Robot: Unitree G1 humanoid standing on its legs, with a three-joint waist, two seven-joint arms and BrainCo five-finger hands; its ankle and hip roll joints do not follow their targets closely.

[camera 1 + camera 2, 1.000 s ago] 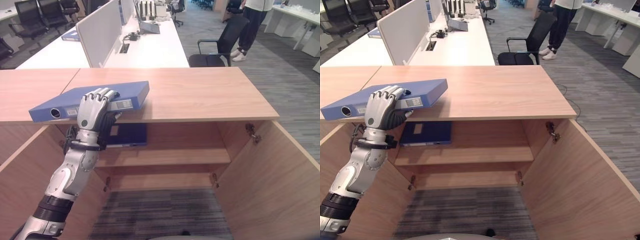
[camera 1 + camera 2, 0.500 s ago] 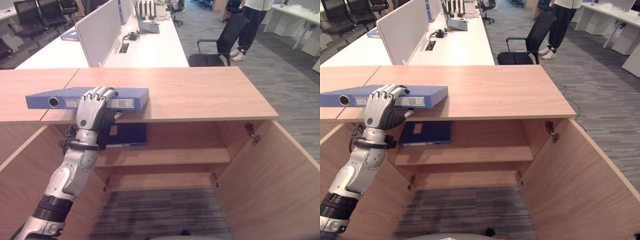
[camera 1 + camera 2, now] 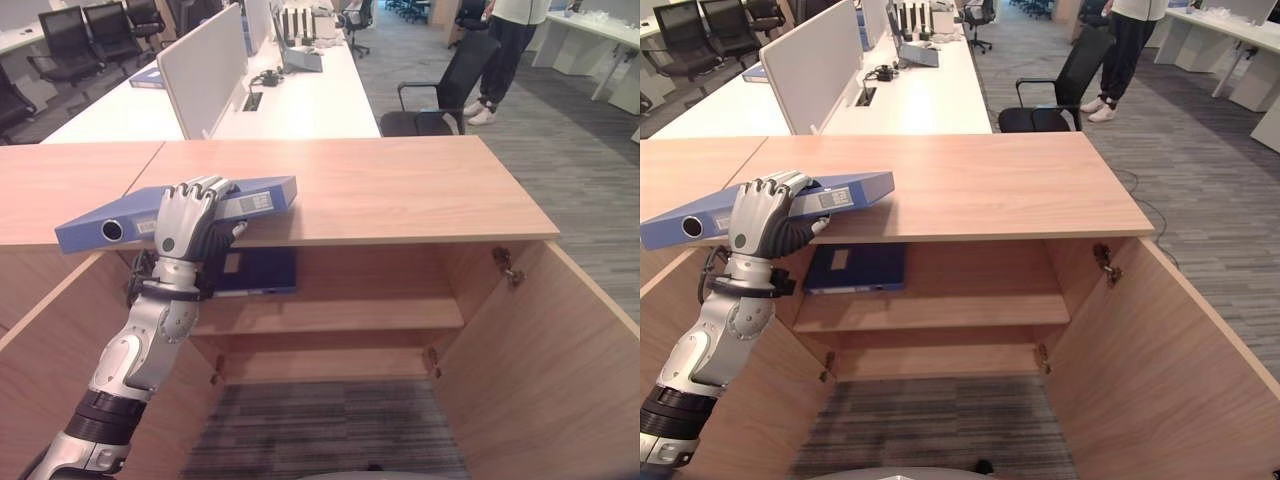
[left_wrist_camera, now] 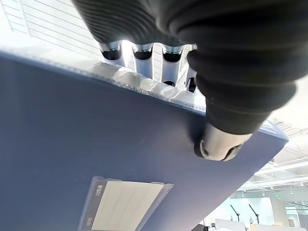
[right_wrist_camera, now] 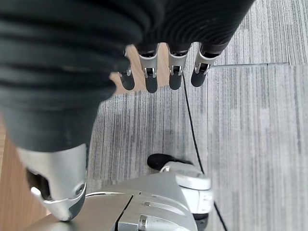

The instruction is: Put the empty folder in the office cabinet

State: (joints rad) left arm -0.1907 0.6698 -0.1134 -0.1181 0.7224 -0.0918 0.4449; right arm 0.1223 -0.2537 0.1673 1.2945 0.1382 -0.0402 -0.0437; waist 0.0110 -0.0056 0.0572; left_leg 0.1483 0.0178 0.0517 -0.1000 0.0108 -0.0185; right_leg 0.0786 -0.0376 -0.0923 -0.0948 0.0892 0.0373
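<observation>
A: Nearest first; how far along does it look?

B: Early, I'd judge; the left hand point(image 3: 187, 222) has its fingers curled over the top of the blue folder point(image 3: 262, 196) and its thumb pressed under it, so the folder is gripped; the near end tilts down and hangs out past the front edge of the cabinet top point(image 3: 400, 190), while the far end sits over the top, though I cannot tell whether it touches the wood. It is not in the cabinet yet.

A: And what is left?

B: Bringing it down and sliding it onto the upper shelf point(image 3: 330, 315); the cabinet doors point(image 3: 560, 340) stand open, and a darker folder point(image 3: 258, 270) already lies flat at the left of that shelf, so the free space is to the right of it.

A: What does one view give that another doesn't?

B: The left wrist view shows the folder's underside with a pale label pocket point(image 4: 126, 202) and the thumb point(image 4: 219, 147) against it; the head views show the spine with its round hole point(image 3: 112, 230). The right wrist view has the right hand point(image 5: 159, 72) over grey carpet point(image 5: 250, 125), fingers relaxed and holding nothing.

A: Farther back?

B: White desks point(image 3: 300, 90) with a divider screen point(image 3: 205, 65), a black chair point(image 3: 445, 85), and a person point(image 3: 505, 45) standing beyond.
</observation>
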